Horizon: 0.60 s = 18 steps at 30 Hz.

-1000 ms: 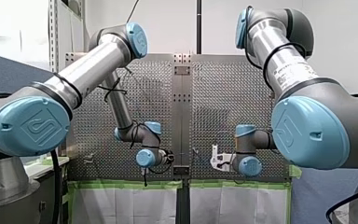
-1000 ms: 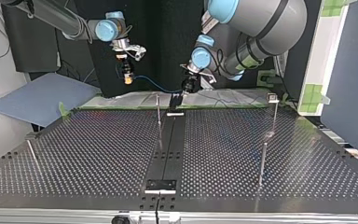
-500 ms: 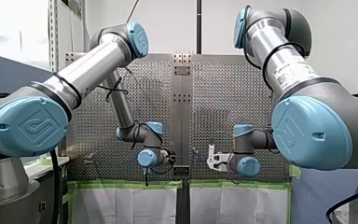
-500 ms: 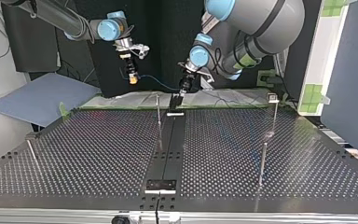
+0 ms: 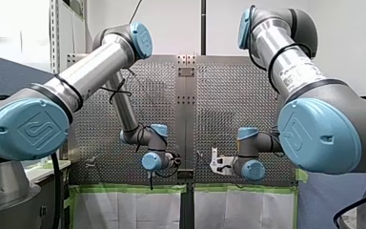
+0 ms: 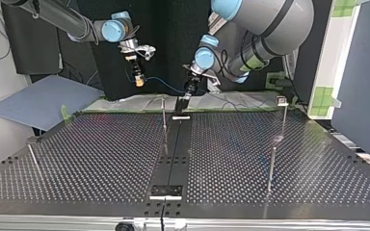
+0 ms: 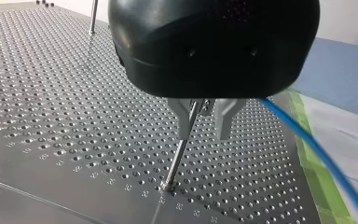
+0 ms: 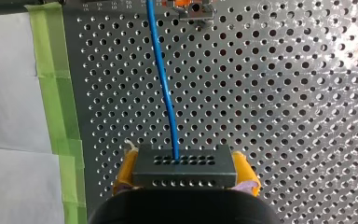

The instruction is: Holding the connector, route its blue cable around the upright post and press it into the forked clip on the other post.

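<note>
While my right gripper [image 8: 185, 169] is clamping the dark connector [image 8: 200, 177] between its yellow pads [image 8: 245, 169], the blue cable [image 8: 164, 88] is running out of the connector's face and ahead of the gripper over the perforated table [image 8: 284, 116], whose edge is lined with green tape [image 8: 56, 93]. My left gripper [image 7: 205, 122] is hanging with its metal fingers [image 7: 224, 116] narrowly parted, holding nothing. An upright post [image 7: 176, 161] is standing close by one finger, and the cable is passing on the other side. The clip-topped post [image 6: 282, 100] is standing well apart at the top view's right.
</note>
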{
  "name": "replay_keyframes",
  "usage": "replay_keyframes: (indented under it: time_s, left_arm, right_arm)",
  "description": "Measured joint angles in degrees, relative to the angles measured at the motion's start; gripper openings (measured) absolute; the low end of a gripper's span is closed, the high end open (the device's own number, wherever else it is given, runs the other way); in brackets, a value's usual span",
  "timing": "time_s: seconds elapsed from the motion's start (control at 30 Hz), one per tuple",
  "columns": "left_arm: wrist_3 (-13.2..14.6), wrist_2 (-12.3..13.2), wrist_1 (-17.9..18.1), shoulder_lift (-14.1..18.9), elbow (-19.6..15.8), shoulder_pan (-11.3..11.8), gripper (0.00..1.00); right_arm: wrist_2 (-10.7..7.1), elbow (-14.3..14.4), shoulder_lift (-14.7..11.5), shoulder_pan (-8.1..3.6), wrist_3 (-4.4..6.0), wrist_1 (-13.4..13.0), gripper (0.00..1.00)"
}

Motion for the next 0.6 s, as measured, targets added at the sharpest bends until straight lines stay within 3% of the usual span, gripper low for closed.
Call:
replay_keyframes:
  time_s: [0.33,0.6]
  left_arm:
    - [-0.87,-0.65,-0.25,0.00,0.01,0.00,0.18]
    - [2.43,-4.51,-2.47,0.00,0.01,-1.01,0.18]
  right_arm:
    - [0.10,-0.03,0.01,-0.03,0.09,0.12,0.00]
    - [0.17,-0.17,-0.01,-0.78,0.35,0.01,0.00]
